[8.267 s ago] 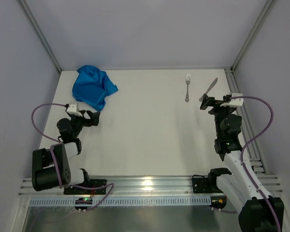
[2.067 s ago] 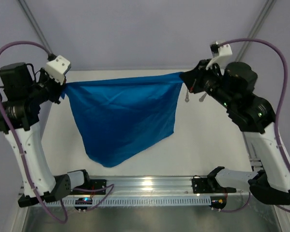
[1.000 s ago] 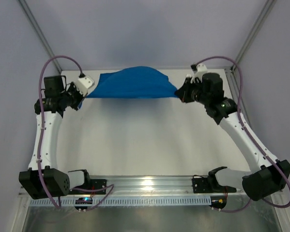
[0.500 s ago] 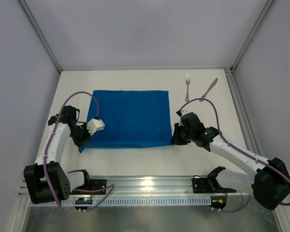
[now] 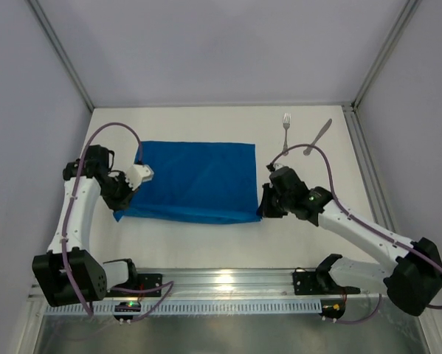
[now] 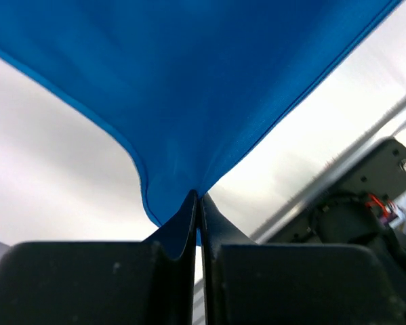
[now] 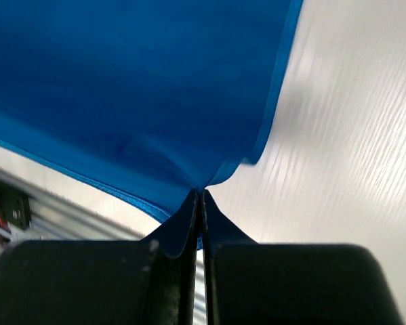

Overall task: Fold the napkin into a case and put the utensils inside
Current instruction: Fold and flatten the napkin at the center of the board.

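The bright blue napkin [image 5: 195, 177] lies spread as a wide sheet on the white table, with its near edge raised in a low roll. No case is in view. My left gripper [image 5: 122, 205] is shut on the near left corner, and the left wrist view shows the napkin [image 6: 189, 81] pinched at the tips of that gripper [image 6: 198, 196]. My right gripper [image 5: 260, 212] is shut on the near right corner, with the napkin [image 7: 135, 81] fanning out from the gripper [image 7: 201, 191]. The fork [image 5: 285, 130] and knife [image 5: 318, 136] lie at the far right, beyond the cloth.
Metal frame posts [image 5: 58, 51] stand at the back corners in front of grey walls. An aluminium rail [image 5: 221, 284] carrying both arm bases runs along the near edge. Bare white table [image 5: 206, 251] stretches between the napkin and the rail.
A second ago the napkin hung in the air at the back. It then came down flat towards me. Since half a second ago both grippers have lifted its near corners slightly away from the rail.
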Robot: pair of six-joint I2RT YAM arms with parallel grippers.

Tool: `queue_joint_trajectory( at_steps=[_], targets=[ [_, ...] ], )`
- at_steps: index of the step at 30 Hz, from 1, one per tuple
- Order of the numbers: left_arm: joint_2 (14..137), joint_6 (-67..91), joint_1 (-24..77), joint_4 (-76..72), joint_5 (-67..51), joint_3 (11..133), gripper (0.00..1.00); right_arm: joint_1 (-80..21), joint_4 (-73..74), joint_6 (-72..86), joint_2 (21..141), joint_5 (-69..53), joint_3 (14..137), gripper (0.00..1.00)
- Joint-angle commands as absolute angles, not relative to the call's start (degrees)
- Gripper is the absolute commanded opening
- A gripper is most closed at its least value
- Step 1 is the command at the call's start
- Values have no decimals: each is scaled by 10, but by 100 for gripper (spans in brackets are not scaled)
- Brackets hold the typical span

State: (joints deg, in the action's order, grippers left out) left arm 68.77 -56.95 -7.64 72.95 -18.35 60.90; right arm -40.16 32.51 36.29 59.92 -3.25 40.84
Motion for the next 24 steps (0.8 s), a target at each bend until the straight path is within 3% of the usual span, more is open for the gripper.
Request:
queue_joint_trajectory(
  at_steps=[1, 5, 12, 17, 24],
  targets=[
    [736, -462, -82, 602, -193, 650, 0, -353, 289, 304, 681, -13, 488, 3],
    [832, -396, -79, 496, -191, 703, 0, -266, 236, 273, 811, -56, 575, 4],
    [1010, -345, -64, 421, -160, 846, 0, -237, 248, 242, 1053, -68, 763, 4],
    [1088, -341, -51, 376, -138, 915, 0, -214, 256, 256, 1115, -40, 846, 4],
    [1144, -365, -20, 364, -112, 944, 0, -197, 262, 272, 1143, -27, 868, 4]
  ],
)
